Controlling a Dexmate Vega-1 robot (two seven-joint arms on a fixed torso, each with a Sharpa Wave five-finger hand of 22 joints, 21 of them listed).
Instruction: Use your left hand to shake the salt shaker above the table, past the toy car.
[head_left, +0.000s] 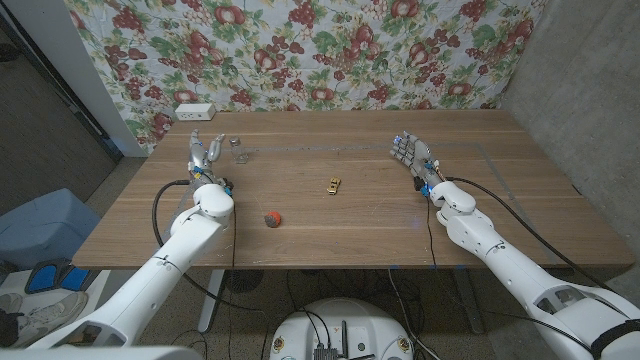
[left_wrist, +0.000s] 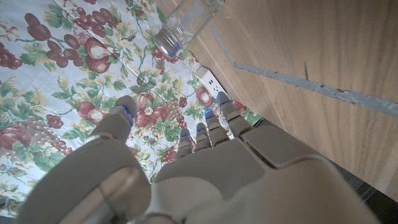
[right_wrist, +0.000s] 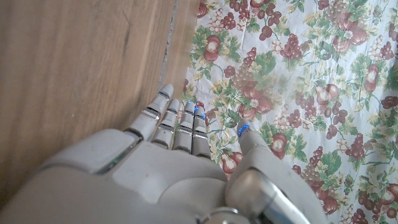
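The left hand stands near the table's far left, fingers spread and holding nothing. The salt shaker stands upright just beside it, cap up. The toy car lies mid-table.

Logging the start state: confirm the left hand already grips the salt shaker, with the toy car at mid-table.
Not quite. The left hand is open, its fingers short of the salt shaker, which stands untouched, as the left wrist view shows. The toy car is at mid-table.
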